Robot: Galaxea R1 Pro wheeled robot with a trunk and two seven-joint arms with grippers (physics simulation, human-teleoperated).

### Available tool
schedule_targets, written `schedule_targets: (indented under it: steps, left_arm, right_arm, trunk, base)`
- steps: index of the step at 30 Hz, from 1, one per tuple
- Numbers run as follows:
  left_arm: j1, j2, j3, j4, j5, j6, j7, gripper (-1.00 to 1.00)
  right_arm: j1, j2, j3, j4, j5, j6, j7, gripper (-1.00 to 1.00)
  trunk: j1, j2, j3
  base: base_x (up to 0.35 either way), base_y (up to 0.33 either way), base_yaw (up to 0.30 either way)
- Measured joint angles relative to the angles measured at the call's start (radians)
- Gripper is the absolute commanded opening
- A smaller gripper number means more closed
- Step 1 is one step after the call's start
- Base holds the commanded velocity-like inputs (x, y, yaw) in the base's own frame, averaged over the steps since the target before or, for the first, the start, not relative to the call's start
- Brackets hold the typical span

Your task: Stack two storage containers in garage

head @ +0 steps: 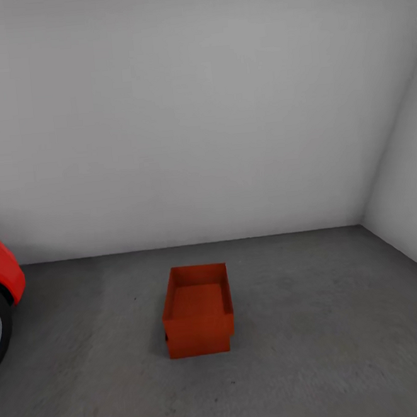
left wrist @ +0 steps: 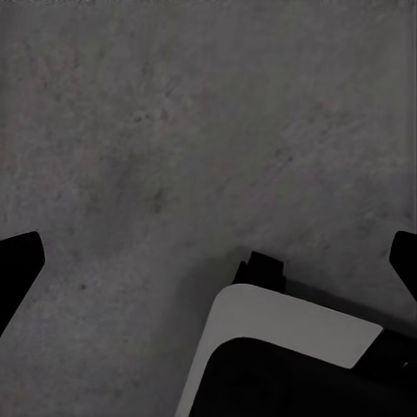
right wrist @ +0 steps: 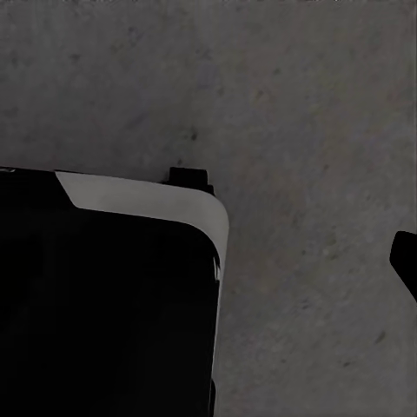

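Here: smooth orange-red rectangular containers (head: 198, 310) stacked on mottled concrete floor (head: 322, 350).

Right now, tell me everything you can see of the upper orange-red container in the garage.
The container is an orange-red, topless rectangular bin with plain smooth walls that look like plastic. It is empty, and its inner bottom is flat. The near outer wall steps in where the bin sits on a second orange-red container. It stands upright on the other container, short of the white back wall and apart from the red car to its left. Nothing but the container below touches it.
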Motion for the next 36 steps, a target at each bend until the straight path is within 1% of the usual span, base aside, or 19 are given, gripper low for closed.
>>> schedule_targets:
  steps: [30,36]
  left_arm:
    - [0.001,0.0,0.0,0.001,0.003,0.002,0.0,1.0]
    - [0.017,-0.006,0.001,0.001,0.003,0.004,-0.001,1.0]
  right_arm:
    - [0.0,-0.001,0.0,0.001,0.001,0.0,0.0,1.0]
    - [0.0,-0.001,0.0,0.0,0.001,0.0,0.0,1.0]
  trunk:
    - [0.0,0.0,0.049]
    - [0.0,0.0,0.058]
  base:
    - [0.0,0.0,0.0]
    - [0.0,0.0,0.0]
